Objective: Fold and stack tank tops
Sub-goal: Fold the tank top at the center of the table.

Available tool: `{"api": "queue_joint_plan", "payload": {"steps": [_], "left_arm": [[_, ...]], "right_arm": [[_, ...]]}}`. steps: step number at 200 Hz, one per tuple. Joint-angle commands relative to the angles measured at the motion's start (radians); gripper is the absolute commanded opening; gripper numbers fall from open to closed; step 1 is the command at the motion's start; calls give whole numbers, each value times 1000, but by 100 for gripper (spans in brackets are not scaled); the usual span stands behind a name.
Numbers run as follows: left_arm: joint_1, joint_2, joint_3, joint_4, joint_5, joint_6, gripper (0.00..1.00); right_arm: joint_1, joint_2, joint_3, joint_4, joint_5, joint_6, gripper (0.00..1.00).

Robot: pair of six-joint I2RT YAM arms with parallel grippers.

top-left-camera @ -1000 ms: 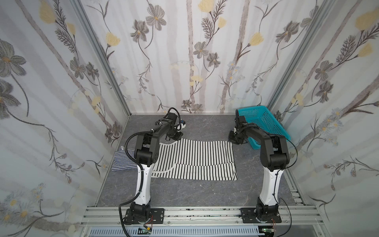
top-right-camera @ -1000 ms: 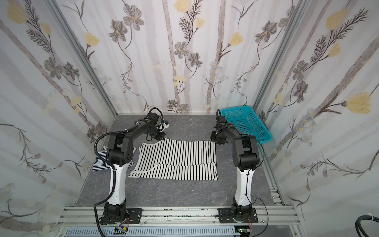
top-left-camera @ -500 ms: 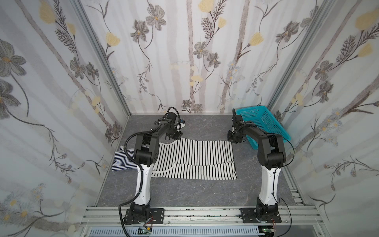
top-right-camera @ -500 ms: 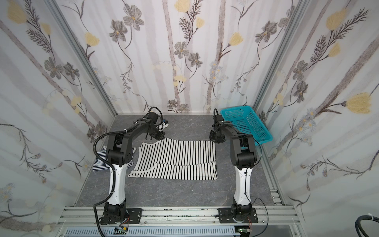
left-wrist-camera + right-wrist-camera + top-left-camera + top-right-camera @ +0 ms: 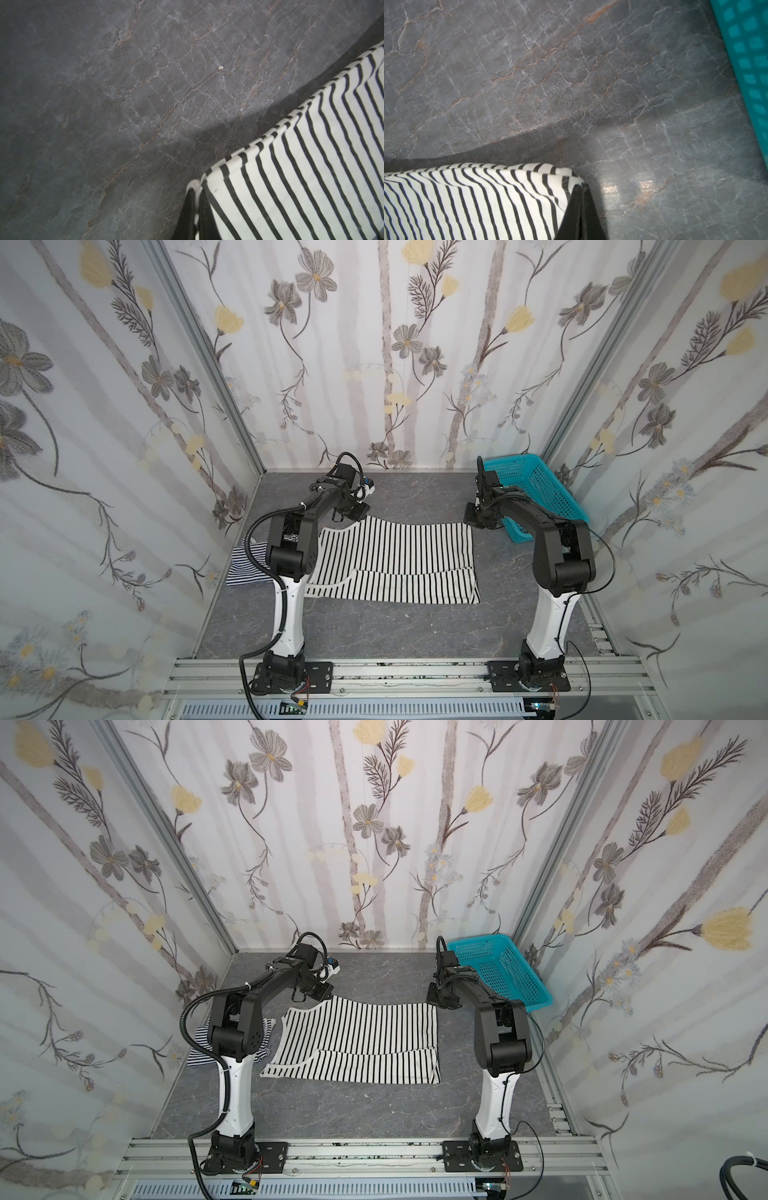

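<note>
The white tank top with wide black stripes [image 5: 395, 560] [image 5: 357, 1040] lies flat mid-table, with a layered band along its near edge. My left gripper [image 5: 353, 512] [image 5: 196, 189] is shut on its far left corner, and white fabric shows between the black fingers. My right gripper [image 5: 473, 518] [image 5: 580, 186] is shut on the far right corner, where the cloth edge [image 5: 508, 172] is raised off the table. The navy fine-striped tank top [image 5: 245, 568] [image 5: 199, 1052] lies folded at the left, partly hidden behind my left arm.
A teal perforated basket [image 5: 536, 493] [image 5: 498, 969] [image 5: 749, 62] stands tilted at the back right, just beyond my right gripper. The table [image 5: 374, 630] is grey marble, enclosed by flowered walls on three sides. An aluminium rail [image 5: 415, 672] carries both arm bases at the front.
The right gripper has shut on the far right corner of the white top after shifting slightly toward it. The left gripper stays shut on its corner.
</note>
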Motion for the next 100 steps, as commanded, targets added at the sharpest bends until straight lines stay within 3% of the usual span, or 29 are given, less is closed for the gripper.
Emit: {"api": "queue_joint_plan", "payload": {"steps": [1, 100], "left_arm": [[3, -35, -21, -4, 25, -6, 0], [2, -182, -187, 4, 24, 12, 0]], "right_arm": [[2, -45, -43, 58, 16, -16, 0], [12, -264, -258, 108, -11, -15, 0]]}}
